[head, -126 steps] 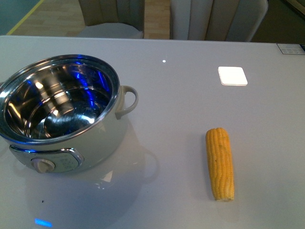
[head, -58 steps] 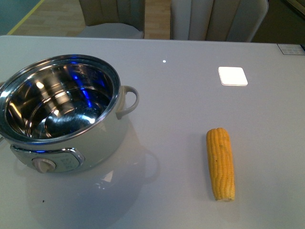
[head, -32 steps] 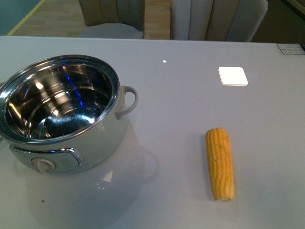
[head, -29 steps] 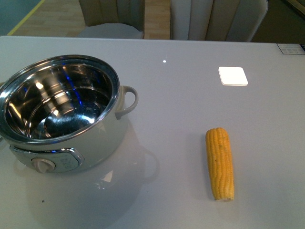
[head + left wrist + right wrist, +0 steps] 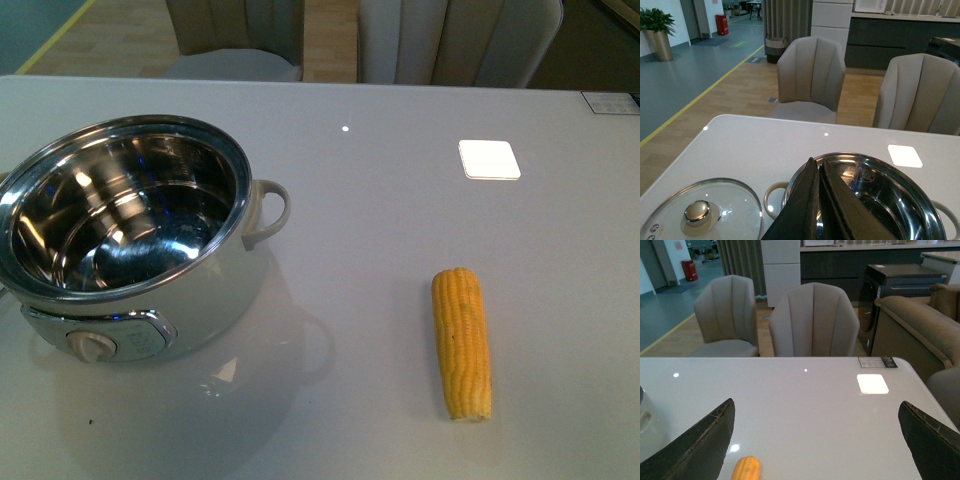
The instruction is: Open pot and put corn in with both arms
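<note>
Corn (image 5: 462, 343) lies flat on the table (image 5: 380, 230), lower right of the front frame, long axis roughly top to bottom, cut end toward the bottom edge. Nothing touches it. In the right wrist view only its rounded tip (image 5: 746, 469) shows.

Pot (image 5: 215, 290) sits left of frame, well apart from the corn. It is uncovered, steel interior empty, dial panel facing the camera, one loop handle pointing toward frame centre.

Glass lid (image 5: 735, 200) with a metal knob lies flat on the table just beside the pot, seen in the left wrist view only.

Left gripper (image 5: 818, 200): fingers pressed together, nothing between them, showing in front of the pot's rim (image 5: 860, 156).

Right gripper (image 5: 815, 405): fingers spread wide, empty, with the corn tip near one finger.

No arm shows in the front view.

A bright white square (image 5: 489, 159) is on the table, upper right. Beige chairs (image 5: 455, 40) stand behind the table at the top edge.
</note>
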